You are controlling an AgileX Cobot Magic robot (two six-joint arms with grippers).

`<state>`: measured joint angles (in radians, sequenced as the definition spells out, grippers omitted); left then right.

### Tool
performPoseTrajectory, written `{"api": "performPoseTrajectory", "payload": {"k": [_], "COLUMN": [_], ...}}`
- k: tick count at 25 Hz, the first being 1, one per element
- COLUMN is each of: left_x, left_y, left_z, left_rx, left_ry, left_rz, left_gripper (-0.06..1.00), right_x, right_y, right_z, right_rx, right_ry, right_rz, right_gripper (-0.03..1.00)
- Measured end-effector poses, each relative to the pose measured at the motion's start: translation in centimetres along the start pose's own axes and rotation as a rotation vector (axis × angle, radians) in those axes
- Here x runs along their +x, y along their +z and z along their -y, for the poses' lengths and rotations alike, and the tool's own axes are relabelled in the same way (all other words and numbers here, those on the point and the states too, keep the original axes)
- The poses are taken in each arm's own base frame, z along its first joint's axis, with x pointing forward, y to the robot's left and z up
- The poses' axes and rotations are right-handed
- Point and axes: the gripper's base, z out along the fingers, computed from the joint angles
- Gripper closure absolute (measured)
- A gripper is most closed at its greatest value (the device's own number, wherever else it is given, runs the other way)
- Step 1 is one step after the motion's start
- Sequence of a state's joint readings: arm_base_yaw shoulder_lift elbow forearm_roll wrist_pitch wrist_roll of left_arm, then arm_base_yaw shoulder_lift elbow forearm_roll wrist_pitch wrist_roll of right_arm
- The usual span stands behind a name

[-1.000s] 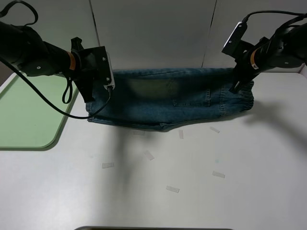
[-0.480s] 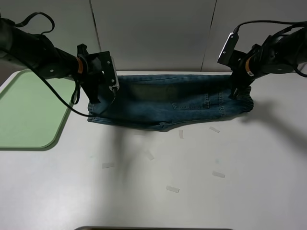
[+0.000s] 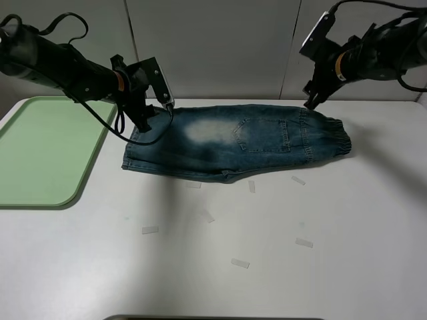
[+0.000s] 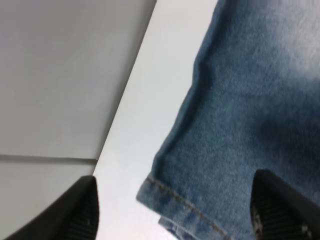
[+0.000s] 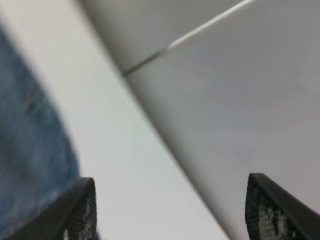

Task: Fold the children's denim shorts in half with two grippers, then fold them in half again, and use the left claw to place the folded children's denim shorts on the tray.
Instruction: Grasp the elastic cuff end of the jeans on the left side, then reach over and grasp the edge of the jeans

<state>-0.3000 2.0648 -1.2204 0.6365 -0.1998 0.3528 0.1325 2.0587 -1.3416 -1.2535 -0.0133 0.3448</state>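
The children's denim shorts (image 3: 233,143) lie flat on the white table, folded lengthwise, back pocket up, elastic waistband at the right. My left gripper (image 3: 145,120) is open and empty, just over the shorts' far left corner. In the left wrist view (image 4: 175,205) its fingers (image 4: 80,212) stand wide apart over the denim hem (image 4: 165,195). My right gripper (image 3: 311,100) is open and empty above the far right corner, near the wall. In the right wrist view (image 5: 167,205) only a strip of denim (image 5: 30,145) shows.
The green tray (image 3: 40,153) lies on the left of the table, beside the shorts. Several small white paper scraps (image 3: 207,215) lie on the table in front of the shorts. A grey wall (image 3: 213,47) stands right behind both grippers.
My right gripper has moved back toward the wall and off the shorts. The shorts now lie flat, with the back pocket in full view.
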Motion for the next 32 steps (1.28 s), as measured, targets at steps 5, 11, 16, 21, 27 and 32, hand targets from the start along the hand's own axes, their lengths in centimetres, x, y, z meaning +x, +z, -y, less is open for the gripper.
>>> {"api": "performPoseTrajectory", "payload": {"k": [5,11,16,21,27,32], "left_x": [-0.1,-1.8,-5.0,-7.5,-9.1,-9.1], "left_y": [0.0,-2.6,-7.6,-14.3,-23.2,-29.8], "left_z": [-0.2,-2.6,-6.2,-9.2,-11.3,-11.1], "left_rx": [-0.01,-0.083,-0.204,-0.3,-0.407,-0.467], "left_ry": [-0.036,-0.109,-0.229,-0.421,-0.567,-0.669], "left_rz": [0.0,0.034,0.152,0.218,0.252,0.193], "left_gripper": [0.3,0.3,0.3,0.3,0.23,-0.01], "right_x": [-0.5,-0.4,-1.8,-3.5,-5.2,-6.1], "right_y": [-0.1,-0.8,-3.7,-7.7,-12.6,-16.2], "right_z": [0.7,1.4,3.7,6.1,8.3,9.5], "right_rx": [0.022,0.058,0.13,0.207,0.274,0.312], "right_ry": [0.083,0.173,0.216,0.311,0.442,0.534], "right_rz": [0.011,-0.033,-0.008,0.044,0.128,0.192], "right_gripper": [0.49,0.48,0.48,0.48,0.43,0.38]}}
